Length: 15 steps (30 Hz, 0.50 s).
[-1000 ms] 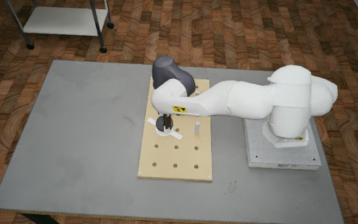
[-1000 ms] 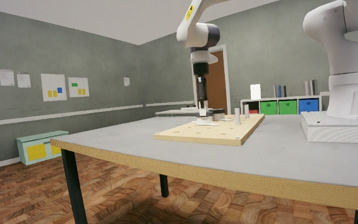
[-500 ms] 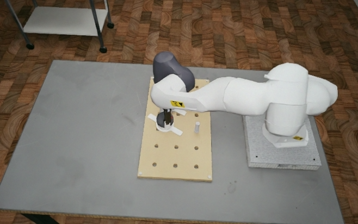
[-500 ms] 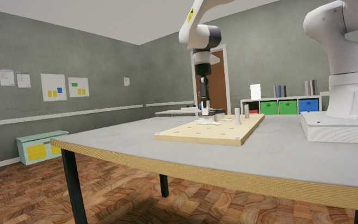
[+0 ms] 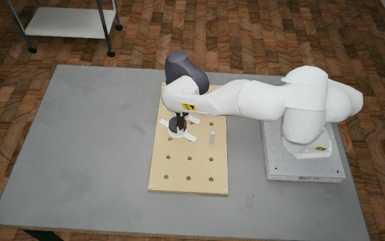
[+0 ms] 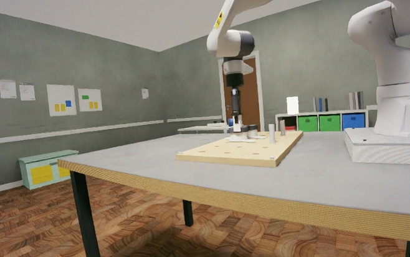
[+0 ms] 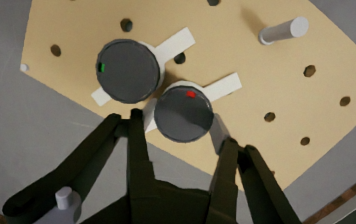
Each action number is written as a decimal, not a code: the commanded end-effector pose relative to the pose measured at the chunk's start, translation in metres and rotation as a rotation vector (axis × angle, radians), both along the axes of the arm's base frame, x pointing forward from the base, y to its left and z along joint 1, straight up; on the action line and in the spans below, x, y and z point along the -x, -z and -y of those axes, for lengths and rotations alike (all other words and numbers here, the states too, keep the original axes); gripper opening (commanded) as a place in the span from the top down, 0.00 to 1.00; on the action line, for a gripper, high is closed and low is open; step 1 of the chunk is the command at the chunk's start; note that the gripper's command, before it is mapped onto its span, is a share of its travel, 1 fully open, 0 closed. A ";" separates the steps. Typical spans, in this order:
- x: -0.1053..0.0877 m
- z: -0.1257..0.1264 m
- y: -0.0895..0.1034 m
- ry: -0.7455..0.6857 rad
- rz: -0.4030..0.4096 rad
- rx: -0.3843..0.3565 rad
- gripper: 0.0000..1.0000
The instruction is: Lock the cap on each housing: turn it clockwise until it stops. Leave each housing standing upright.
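Observation:
Two white housings with dark grey caps stand upright on the tan peg board [image 5: 190, 181] [image 6: 237, 153] [image 7: 280, 100]. The nearer cap [image 7: 183, 116] [image 5: 173, 124] bears a red mark. My gripper [image 7: 183, 114] [image 5: 178, 125] [image 6: 237, 125] points straight down and is shut on this cap, one finger on each side. Its housing [image 5: 179, 135] [image 6: 238, 137] rests on flat white wings. The other cap [image 7: 128, 70] [image 6: 252, 128] bears a green mark and stands just behind. In the top view that housing is mostly hidden under my arm; only a wing [image 5: 193, 119] shows.
A grey peg [image 5: 212, 136] [image 6: 271, 133] [image 7: 282, 32] stands on the board to the right of the housings, and a second peg [image 6: 282, 127] stands further back. The board has several open holes. The robot base [image 5: 304, 164] is on the table's right side.

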State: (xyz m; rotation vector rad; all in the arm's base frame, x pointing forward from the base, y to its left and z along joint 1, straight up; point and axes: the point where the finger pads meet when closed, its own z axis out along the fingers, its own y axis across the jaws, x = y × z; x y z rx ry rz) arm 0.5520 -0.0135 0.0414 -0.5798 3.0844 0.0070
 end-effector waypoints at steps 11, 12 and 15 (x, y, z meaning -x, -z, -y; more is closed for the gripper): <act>0.000 0.019 0.001 -0.021 -0.002 0.005 0.90; 0.000 0.020 0.001 -0.021 -0.002 0.005 0.90; 0.000 0.024 0.001 -0.021 -0.002 0.005 0.90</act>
